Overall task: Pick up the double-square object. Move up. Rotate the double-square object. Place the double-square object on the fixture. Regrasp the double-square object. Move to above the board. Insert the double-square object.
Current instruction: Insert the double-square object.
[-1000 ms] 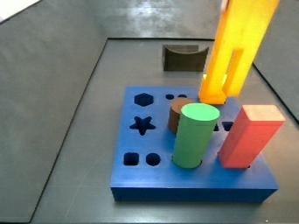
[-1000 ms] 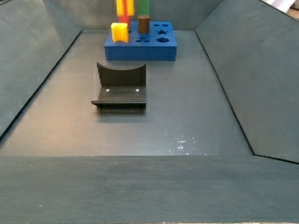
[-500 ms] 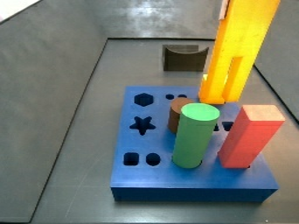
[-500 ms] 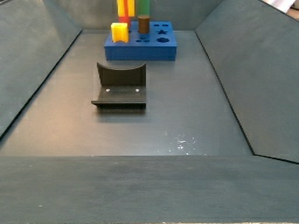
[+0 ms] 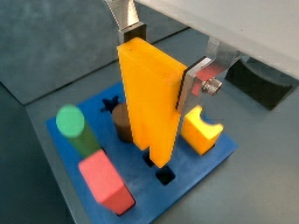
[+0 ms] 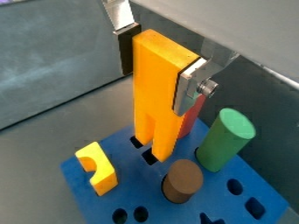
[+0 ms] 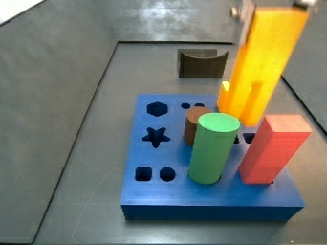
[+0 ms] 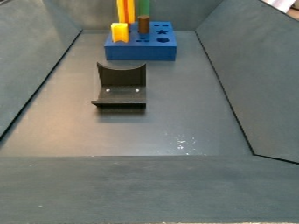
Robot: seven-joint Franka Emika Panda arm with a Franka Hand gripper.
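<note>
Gripper (image 5: 158, 54) vertical over board (image 5: 198, 166); jaws clamp double-square object (image 5: 149, 101).

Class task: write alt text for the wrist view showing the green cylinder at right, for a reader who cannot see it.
The gripper holds the double-square object upright, its lower end above the board. A green cylinder, brown cylinder and short yellow peg stand in the board.

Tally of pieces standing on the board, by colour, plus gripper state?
Yellow-orange: 1, short peg (the double-square object is in the gripper above the board)
Green: 1, cylinder
Red: 1, block
Brown: 1, cylinder
Total: 4
</note>
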